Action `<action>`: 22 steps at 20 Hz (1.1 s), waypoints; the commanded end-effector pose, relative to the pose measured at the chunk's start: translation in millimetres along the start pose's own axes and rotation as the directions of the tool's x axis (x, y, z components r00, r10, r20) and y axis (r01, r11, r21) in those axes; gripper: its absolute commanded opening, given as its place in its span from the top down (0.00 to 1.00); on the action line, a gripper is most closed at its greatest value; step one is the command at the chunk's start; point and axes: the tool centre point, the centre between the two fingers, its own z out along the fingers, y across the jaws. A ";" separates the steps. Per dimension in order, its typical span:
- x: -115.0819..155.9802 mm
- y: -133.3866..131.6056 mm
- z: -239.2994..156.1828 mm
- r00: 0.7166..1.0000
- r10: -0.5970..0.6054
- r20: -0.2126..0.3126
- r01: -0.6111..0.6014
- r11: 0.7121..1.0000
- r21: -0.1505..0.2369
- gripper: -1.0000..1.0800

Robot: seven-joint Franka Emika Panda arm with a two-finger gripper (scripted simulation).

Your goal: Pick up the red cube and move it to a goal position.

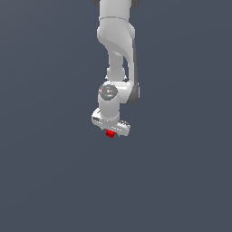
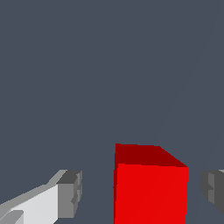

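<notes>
- Red cube (image 2: 151,188) fills the near foreground of the wrist view, plain-faced, bright front face and a darker upper face showing.
- Grey finger pads (image 2: 70,194) stand to either side of the cube; a clear strip of background shows between each pad and the cube's sides. No contact visible.
- Gripper (image 2: 142,192): spread wide, released, holding nothing; the cube sits between the two fingers, nearer to one than the other.
- Exterior view: white arm (image 1: 115,45) reaches straight down from the upper edge of frame, wrist joint pointing downward.
- Gripper (image 1: 110,132) body appears as a white bar, tilted slightly, with the red cube (image 1: 109,133) showing as a small red spot just at its lower edge; most of the cube is in view below the hand.
- Ground (image 1: 45,181) is a uniform dark grey-blue surface; cannot tell from either view whether the cube rests on it or is lifted.
</notes>
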 end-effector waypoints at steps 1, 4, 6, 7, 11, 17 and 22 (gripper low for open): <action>-2.2 1.9 9.0 1.000 0.031 -0.001 -0.031 1.000 0.000 0.04; -3.7 2.6 14.8 0.999 0.050 -0.001 -0.050 0.999 0.000 0.04; -3.9 2.6 15.9 0.999 0.053 -0.001 -0.053 0.999 0.001 0.04; -3.9 2.6 15.9 0.999 0.053 -0.001 -0.053 0.999 0.001 1.00; -3.9 2.6 15.9 0.999 0.053 -0.001 -0.053 0.999 0.001 1.00; -4.0 2.3 15.6 0.999 0.052 -0.001 -0.052 0.999 0.001 1.00; -6.1 1.1 10.0 0.999 0.052 -0.001 -0.052 0.999 0.001 1.00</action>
